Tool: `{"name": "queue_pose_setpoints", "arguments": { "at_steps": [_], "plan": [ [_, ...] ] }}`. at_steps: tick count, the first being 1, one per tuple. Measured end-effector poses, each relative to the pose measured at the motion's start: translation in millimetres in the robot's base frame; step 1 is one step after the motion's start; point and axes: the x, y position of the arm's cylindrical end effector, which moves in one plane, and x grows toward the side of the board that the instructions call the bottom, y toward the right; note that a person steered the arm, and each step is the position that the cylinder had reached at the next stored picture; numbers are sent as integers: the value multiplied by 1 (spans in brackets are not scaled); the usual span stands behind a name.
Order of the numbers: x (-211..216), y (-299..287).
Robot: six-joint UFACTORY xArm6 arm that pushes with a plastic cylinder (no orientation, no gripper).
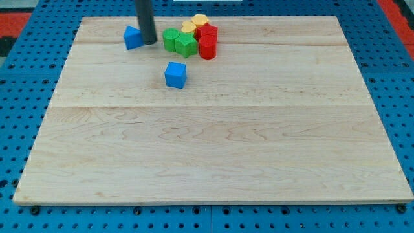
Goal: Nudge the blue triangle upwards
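The blue triangle lies near the view's top left on the wooden board. My tip stands just to the right of it, touching or almost touching its right side. The dark rod rises out of the view's top. A blue cube sits below and to the right of my tip, apart from it.
A tight cluster lies right of my tip: two green blocks, two yellow blocks, a red block and a red cylinder. A blue pegboard surface surrounds the board.
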Motion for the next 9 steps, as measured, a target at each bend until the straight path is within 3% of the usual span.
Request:
{"name": "queue_pose_setpoints", "arguments": {
  "at_steps": [1,2,3,7,9],
  "plan": [
    [-7,-22],
    [47,8],
    [72,-7],
    [38,-43],
    [-1,-25]
  ]
}}
